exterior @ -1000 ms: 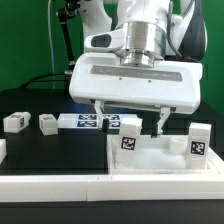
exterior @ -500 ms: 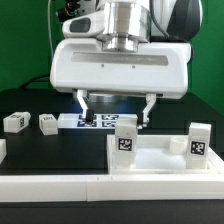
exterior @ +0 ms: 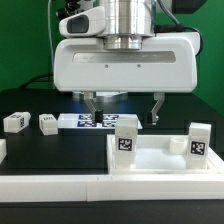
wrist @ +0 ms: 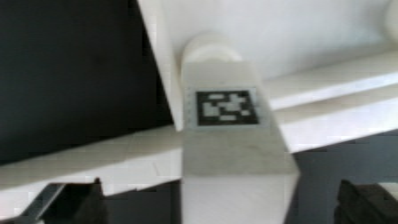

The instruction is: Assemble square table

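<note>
The square table's white panel [exterior: 160,166] lies at the exterior view's right. Two tagged white legs stand upright on it, one at its left corner [exterior: 127,135] and one at its right [exterior: 198,140]. Two loose legs [exterior: 15,121] [exterior: 48,123] lie on the black surface at the left. My gripper [exterior: 122,107] hangs open above and behind the left upright leg, touching nothing. In the wrist view that leg [wrist: 228,150] shows its tag and sits between my spread fingers [wrist: 64,200], with the panel's rim [wrist: 329,105] beyond it.
The marker board [exterior: 88,122] lies flat to the right of the loose legs. A long white bar [exterior: 60,186] runs along the front edge of the black surface. A green wall and cables stand at the back.
My gripper has risen off the left upright leg, gone a little to the exterior view's left, then edged back right. Its jaws stayed open. The leg tipped a little left, to stand straight.
</note>
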Robot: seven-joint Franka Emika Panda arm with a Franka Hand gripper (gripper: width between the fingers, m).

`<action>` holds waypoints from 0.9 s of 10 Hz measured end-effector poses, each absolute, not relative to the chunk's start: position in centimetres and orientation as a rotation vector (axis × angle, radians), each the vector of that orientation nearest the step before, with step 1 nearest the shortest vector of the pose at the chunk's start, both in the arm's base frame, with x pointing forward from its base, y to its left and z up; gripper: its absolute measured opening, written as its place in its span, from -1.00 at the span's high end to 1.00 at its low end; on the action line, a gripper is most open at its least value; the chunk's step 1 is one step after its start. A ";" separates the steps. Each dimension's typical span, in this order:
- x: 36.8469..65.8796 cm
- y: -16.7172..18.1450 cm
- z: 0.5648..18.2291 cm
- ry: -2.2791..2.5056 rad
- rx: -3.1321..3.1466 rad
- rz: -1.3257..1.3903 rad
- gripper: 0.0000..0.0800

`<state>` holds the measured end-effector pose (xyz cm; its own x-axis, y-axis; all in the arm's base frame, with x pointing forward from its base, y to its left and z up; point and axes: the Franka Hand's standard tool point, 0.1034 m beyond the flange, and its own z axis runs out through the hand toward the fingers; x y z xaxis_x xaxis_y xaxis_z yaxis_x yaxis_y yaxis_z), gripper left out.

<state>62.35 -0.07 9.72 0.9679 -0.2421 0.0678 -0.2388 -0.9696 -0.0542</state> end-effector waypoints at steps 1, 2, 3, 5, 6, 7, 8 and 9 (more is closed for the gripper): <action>62.3 -0.2 9.2 0.379 -3.069 -0.051 -0.62; 62.2 -0.3 8.7 0.380 -3.067 0.009 -0.62; 62.4 0.0 8.1 0.388 -3.070 0.016 -0.62; 62.3 0.0 7.8 0.413 -3.070 0.016 -0.62; 62.3 0.0 7.8 0.414 -3.070 0.017 -0.33; 62.3 0.0 7.8 0.489 -3.058 0.018 0.00; 62.3 0.0 7.7 0.587 -3.041 0.021 0.00; 62.3 0.0 7.7 0.692 -3.020 0.023 0.28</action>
